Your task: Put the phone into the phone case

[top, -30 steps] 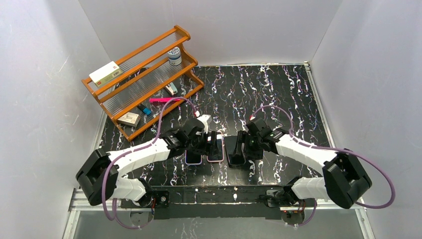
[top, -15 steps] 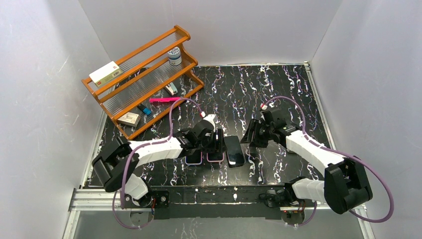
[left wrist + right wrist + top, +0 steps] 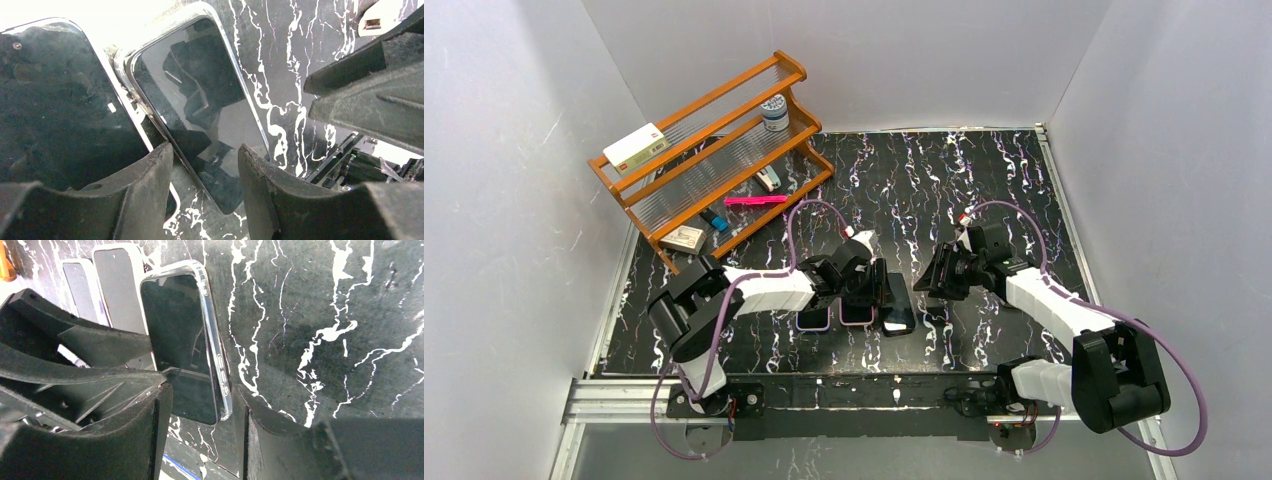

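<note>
Count for you, operator: three phones in one row, namely left phone [image 3: 812, 321], middle phone [image 3: 856, 315] and right phone [image 3: 898, 316]. One rack [image 3: 686, 172]. Two boxes: white box [image 3: 635, 146], small box [image 3: 683, 239]. One tin [image 3: 774, 112]. One pink pen [image 3: 755, 200]. Two arms: left arm [image 3: 764, 290], right arm [image 3: 1054, 305].

Wooden rack [image 3: 792, 72]; marbled black table [image 3: 984, 180]

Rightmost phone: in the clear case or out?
In, apparently: clear case rims the phone along top and right edges; lower left corner hidden.
</note>
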Available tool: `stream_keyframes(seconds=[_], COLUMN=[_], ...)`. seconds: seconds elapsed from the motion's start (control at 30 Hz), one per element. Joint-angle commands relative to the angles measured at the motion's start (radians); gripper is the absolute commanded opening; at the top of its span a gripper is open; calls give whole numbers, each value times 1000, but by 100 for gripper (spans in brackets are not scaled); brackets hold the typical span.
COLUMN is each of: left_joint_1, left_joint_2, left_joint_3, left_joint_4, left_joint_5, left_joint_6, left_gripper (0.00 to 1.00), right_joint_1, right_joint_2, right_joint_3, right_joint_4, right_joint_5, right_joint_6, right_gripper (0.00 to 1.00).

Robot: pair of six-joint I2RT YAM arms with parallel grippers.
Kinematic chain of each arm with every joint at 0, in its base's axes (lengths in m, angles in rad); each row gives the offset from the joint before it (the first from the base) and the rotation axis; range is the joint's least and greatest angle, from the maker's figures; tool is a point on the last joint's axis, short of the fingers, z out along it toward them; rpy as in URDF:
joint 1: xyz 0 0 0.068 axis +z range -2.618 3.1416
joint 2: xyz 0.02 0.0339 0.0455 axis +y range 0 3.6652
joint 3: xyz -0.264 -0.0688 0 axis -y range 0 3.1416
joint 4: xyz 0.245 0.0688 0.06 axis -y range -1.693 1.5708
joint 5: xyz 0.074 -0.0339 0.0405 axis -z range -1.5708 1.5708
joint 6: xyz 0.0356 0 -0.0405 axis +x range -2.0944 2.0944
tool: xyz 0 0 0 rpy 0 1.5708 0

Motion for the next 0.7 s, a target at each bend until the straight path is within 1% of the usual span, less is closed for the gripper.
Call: stream_keyframes(seconds=[0.0, 0.13, 0.23, 0.3, 0.37, 0.5, 0.57, 0.67], left_joint_1=[-13, -19, -22, -22, -22, -20, -14, -7], left_joint_2=[39, 76, 104, 120, 130, 136, 140, 144], left_joint_3=[48, 63, 73, 85, 94, 100, 96, 88], left_joint_4=[11, 19, 31, 29, 23, 17, 24, 58], left_joint_5=[10, 6, 9, 9, 4, -1, 15, 55], left_joint_6=[1, -5, -6, 1, 8, -17, -60, -127], left_gripper=[47, 42, 40, 36, 27, 16, 14, 13], right_joint_1=[-11, -16, -21, -27, -32, -38, -42, -47], right_joint_2=[-30, -23, -14, -8, -2, 6, 2, -26], right_joint_3=[-32, -47, -51, -55, -67, -86, -100, -130], right_joint_4=[62, 78, 88, 100, 123, 147, 154, 146], right_joint_5=[-60, -81, -94, -107, -123, -116, -98, -57], right_joint_6=[1, 15, 22, 26, 38, 65, 77, 111], right_gripper=[54, 55, 55, 56, 57, 57, 60, 60])
